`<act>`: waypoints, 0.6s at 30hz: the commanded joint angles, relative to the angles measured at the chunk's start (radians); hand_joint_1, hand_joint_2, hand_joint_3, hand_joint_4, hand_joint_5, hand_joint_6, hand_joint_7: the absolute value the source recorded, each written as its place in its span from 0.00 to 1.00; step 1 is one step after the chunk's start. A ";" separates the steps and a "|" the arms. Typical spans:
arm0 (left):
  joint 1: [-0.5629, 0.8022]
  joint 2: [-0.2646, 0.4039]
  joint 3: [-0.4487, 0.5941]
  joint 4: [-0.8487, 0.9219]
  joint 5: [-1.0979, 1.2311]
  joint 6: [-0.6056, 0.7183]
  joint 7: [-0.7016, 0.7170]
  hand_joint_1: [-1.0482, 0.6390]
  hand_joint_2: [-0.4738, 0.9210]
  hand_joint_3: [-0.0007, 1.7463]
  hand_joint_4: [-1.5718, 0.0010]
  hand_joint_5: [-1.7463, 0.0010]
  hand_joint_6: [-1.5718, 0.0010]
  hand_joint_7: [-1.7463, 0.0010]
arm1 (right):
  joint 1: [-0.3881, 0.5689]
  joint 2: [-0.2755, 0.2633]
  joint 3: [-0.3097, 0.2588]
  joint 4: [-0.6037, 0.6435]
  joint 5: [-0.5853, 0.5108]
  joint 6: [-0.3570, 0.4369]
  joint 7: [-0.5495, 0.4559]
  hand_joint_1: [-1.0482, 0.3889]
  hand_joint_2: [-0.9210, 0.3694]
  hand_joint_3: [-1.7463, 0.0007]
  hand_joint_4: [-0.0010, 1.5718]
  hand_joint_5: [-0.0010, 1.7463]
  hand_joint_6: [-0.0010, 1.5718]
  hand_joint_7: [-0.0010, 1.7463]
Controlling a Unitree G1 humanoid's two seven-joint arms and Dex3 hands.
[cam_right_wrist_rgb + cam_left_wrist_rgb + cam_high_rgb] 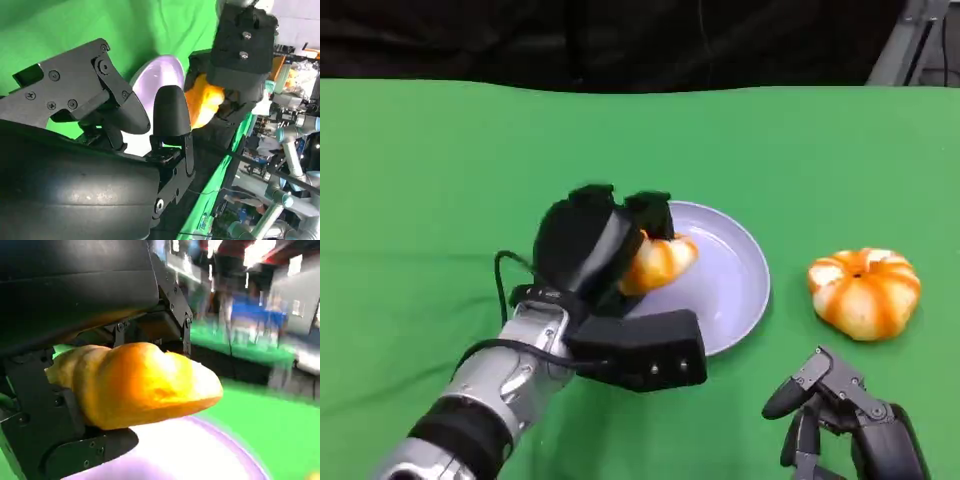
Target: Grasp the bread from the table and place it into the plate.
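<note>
The bread (660, 262) is a golden, glossy roll with a smooth crust, paler at one end, and it is held in the left hand (595, 240) over the near-left part of the plate (735, 290). In the left wrist view the bread (135, 385) sits between the black fingers (170, 315) above it and another black part of the hand below it, with the pale lilac surface of the plate (200, 455) close underneath; whether the bread touches the plate cannot be told. The left forearm (490, 390) reaches in from the lower left, silver with a black band and a black cable looping beside the wrist, and the hand is turned so that its rounded black back faces the camera.

The plate is round, shallow and lilac, smooth and slightly shiny, with nothing lying in its far and right parts.

The right hand (840, 415) is held still above the near right edge of the table, well apart from the plate, its black fingers closed and holding nothing. In the right wrist view its fingers (170, 112) are closed, with the plate (157, 75) and the held bread (205, 100) beyond them.

To the right of the plate, on the green cloth (440, 180), lies a second bread (865, 290), round, domed and ribbed like a pumpkin, orange with white stripes.
</note>
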 commanded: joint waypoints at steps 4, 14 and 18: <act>-0.011 0.046 -0.004 -0.158 -0.082 0.125 -0.460 0.05 1.00 0.24 1.00 0.97 0.99 0.98 | 0.010 -0.008 0.002 -0.004 0.013 0.000 0.001 0.58 0.23 0.15 0.52 1.00 0.31 1.00; 0.028 0.076 -0.001 -0.260 -0.085 0.159 -0.532 0.04 1.00 0.26 0.99 0.98 0.97 0.98 | 0.009 -0.013 -0.002 -0.003 0.022 -0.001 0.004 0.58 0.23 0.14 0.50 1.00 0.31 1.00; 0.033 0.079 -0.001 -0.274 -0.085 0.164 -0.537 0.04 1.00 0.26 0.99 0.97 0.97 0.98 | 0.009 -0.013 -0.002 -0.002 0.024 -0.002 0.004 0.58 0.23 0.14 0.50 1.00 0.31 1.00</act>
